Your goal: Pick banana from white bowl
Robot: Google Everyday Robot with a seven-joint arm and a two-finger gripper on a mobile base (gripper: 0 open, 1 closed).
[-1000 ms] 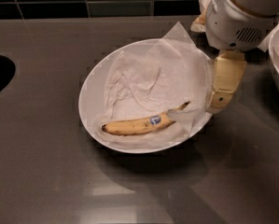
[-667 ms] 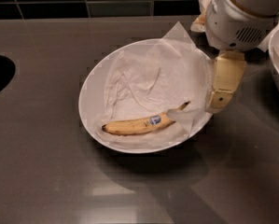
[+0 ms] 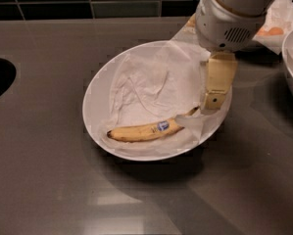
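The banana (image 3: 146, 131) lies on the crumpled paper in the near part of the white bowl (image 3: 89, 99), its long axis running roughly left to right, with the stem end rising towards the right. The gripper (image 3: 212, 102) hangs over the bowl's right side, its tan tip just beside that stem end, so the fruit's body lies to the lower left of it. The arm comes down steeply from the upper right, wrist pointing downward. Whether the gripper's grasp is spread or closed cannot be told from this angle.

No readable text, sticker (image 3: 162, 126) on banana (image 3: 138, 132) illegible, hand (image 3: 213, 102) over white bowl (image 3: 90, 106) rim
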